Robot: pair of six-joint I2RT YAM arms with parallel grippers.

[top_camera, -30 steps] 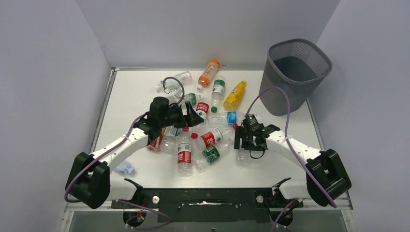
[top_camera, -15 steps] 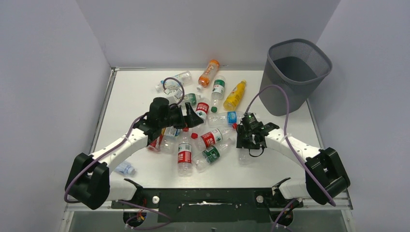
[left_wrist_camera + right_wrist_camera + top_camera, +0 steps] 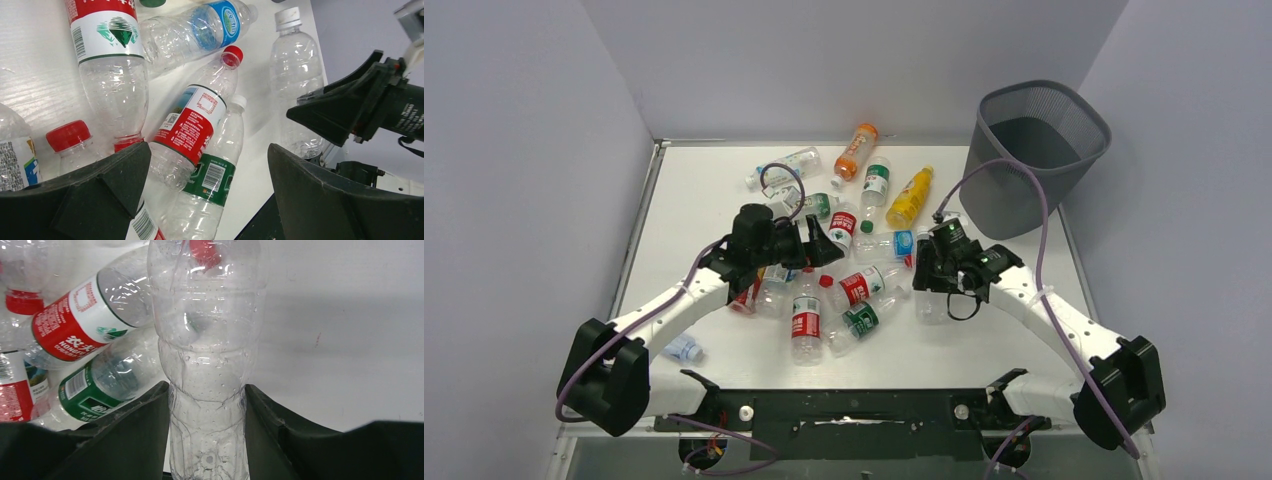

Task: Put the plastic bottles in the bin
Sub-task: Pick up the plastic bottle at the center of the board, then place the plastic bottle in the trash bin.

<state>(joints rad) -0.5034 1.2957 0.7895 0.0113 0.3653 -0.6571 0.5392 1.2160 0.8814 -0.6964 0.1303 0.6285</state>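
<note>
Grasp step: right gripper (image 3: 207,407) jaws pinch the clear unlabelled bottle (image 3: 205,340), just right of the other bottles (image 3: 854,290). Left gripper (image 3: 210,165) hangs over those, wide open and empty. Next move, I'd say: lift clear, swing to the far-right bin (image 3: 1004,190), release above its rim.

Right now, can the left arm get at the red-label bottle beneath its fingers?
Probably yes: the open fingers hang over the red-label bottle, nothing covers it, though a green-label bottle lies alongside.

The left arm (image 3: 674,298) and right arm (image 3: 1049,315) have white links, black joints and chunky black bases; a purple cable (image 3: 1044,235) trails each. The left gripper (image 3: 209,150) and right gripper (image 3: 206,387) are matte black wedges.
</note>
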